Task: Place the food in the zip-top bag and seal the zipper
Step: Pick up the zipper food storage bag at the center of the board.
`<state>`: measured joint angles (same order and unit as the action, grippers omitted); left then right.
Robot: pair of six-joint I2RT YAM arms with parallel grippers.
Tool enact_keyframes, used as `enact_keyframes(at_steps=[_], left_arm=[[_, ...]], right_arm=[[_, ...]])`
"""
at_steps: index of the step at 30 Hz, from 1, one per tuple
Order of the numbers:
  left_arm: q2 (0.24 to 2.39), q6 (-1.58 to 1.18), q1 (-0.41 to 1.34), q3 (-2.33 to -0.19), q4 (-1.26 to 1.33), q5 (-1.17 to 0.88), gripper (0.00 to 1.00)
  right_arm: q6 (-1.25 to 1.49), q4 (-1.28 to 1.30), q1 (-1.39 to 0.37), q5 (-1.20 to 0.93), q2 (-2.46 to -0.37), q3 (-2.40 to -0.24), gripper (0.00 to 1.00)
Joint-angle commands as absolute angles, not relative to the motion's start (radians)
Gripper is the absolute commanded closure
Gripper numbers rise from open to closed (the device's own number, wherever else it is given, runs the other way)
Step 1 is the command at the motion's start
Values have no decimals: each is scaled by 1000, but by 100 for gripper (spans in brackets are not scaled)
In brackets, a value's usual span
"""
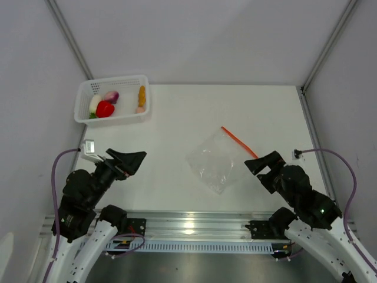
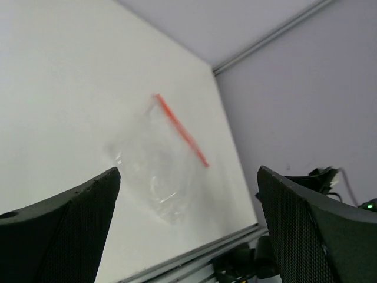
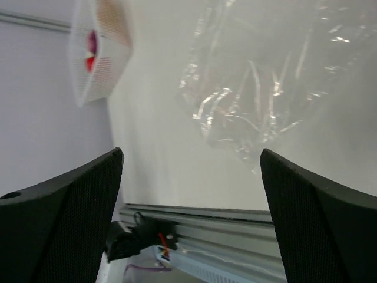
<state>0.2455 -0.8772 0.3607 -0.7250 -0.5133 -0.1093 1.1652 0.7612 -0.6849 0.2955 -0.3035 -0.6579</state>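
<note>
My left tool (image 2: 188,230) shows only as two dark fingers (image 2: 65,230) cut off by the bottom edge of its wrist view, and the zip-top bag (image 2: 154,171) beyond them is soft and blurred. My right tool (image 3: 191,224) is cropped the same way, and its view cuts the bag off at the top and right edges. There the basket (image 3: 100,50) is blurred and half out of view, with only red and purple smudges of food (image 3: 91,50) to be made out.
</note>
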Motion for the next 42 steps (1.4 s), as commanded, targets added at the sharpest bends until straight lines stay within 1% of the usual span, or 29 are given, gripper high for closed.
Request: enact_keyframes(at_steps=[1, 3, 4, 7, 9, 11, 12, 13, 14, 15, 16, 18, 20, 22, 24, 25, 30, 35, 36, 41, 42], left_arm=[[227, -796, 364, -721, -736, 22, 0], [201, -790, 364, -704, -700, -30, 1], [207, -796, 364, -706, -696, -46, 1], [230, -845, 364, -724, -739, -32, 0], [242, -864, 364, -727, -758, -46, 0], [244, -888, 364, -716, -755, -81, 1], [247, -888, 364, -710, -714, -144, 0], [250, -876, 364, -703, -684, -184, 0], [253, -877, 364, -677, -657, -222, 0], [262, -887, 364, -669, -629, -265, 1], [267, -917, 364, -658, -627, -274, 1], [284, -936, 362, -652, -640, -297, 1], [327, -895, 362, -658, -618, -385, 0], [359, -867, 362, -657, -594, -448, 0], [368, -858, 362, -657, -598, -453, 1], [365, -856, 362, -657, -595, -457, 0], [322, -835, 362, -661, -583, -465, 1], [316, -802, 362, -690, -597, -457, 0], [321, -798, 362, -693, -600, -459, 1], [342, -792, 362, -704, -588, -488, 1], [342, -790, 362, -704, -586, -495, 1]], right_arm=[[1135, 899, -684, 368, -458, -721, 1], [1101, 877, -684, 342, -535, -723, 1], [1101, 876, -684, 336, -613, -730, 1], [1078, 803, -680, 310, -727, -713, 0], [1040, 705, -655, 272, -755, -689, 0], [1010, 582, -560, 158, -781, -634, 0], [973, 548, -505, 94, -793, -615, 0], [947, 508, -368, 18, -808, -597, 0], [928, 445, -303, -118, -843, -566, 1], [913, 436, -249, -155, -865, -560, 1], [879, 428, -156, -179, -885, -560, 1], [850, 448, -95, -204, -937, -577, 0], [831, 451, -49, -210, -965, -580, 1], [836, 402, -26, -241, -977, -552, 1], [845, 370, 0, -271, -1002, -519, 1], [842, 342, 23, -272, -1012, -512, 3], [830, 288, 77, -287, -1081, -496, 4], [845, 192, 109, -324, -1155, -463, 5], [847, 172, 110, -333, -1169, -459, 10], [857, 39, 114, -380, -1281, -421, 17], [865, 16, 114, -390, -1290, -407, 21]])
